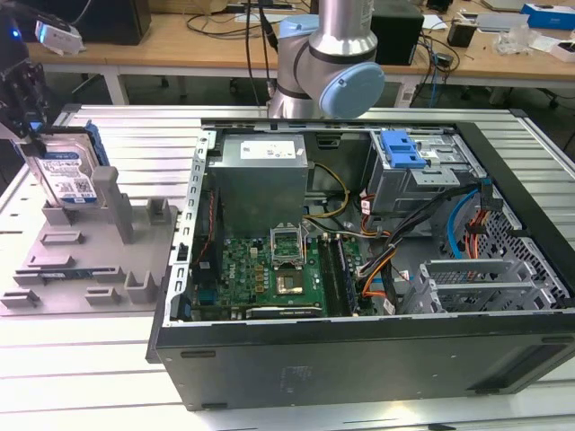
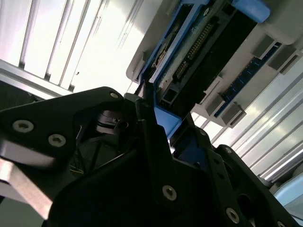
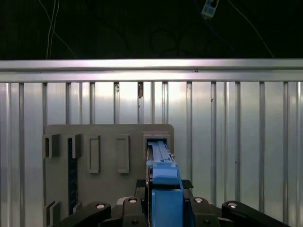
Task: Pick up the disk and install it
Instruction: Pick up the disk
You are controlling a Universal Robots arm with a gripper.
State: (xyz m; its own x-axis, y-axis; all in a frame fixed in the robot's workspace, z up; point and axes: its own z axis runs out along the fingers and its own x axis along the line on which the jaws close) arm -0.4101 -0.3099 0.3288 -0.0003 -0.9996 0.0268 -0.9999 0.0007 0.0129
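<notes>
Near edge of the silver ribbed metal surface (image 1: 81, 359): an open black-and-grey computer case (image 1: 359, 359) is lying on its side, taking up the middle and the exterior view's right. Inside it, a green motherboard (image 1: 269, 269) is sitting nearest, with a large grey power supply box (image 1: 260, 184) behind it. A grey metal cage with a wide blue tab (image 1: 402, 151) is sitting toward the case's far side.

Toward the surface's edge on the exterior view's left, a flat grey slotted fixture plate (image 1: 72, 269) is lying just beside the case. At the plate's far corner, the flat rectangular silver disk (image 1: 65, 180) with a white-and-blue label and blue plastic bracket (image 3: 163, 170) is standing on edge in the plate.

The black claw (image 1: 31, 135) is gripping the disk from above, fingers (image 2: 147, 111) drawn in tight against the bracket in both wrist views.

At the far edge, the silver and pale-blue arm (image 1: 332, 63) is rising. Wooden benches (image 1: 180, 40) are standing beyond.
</notes>
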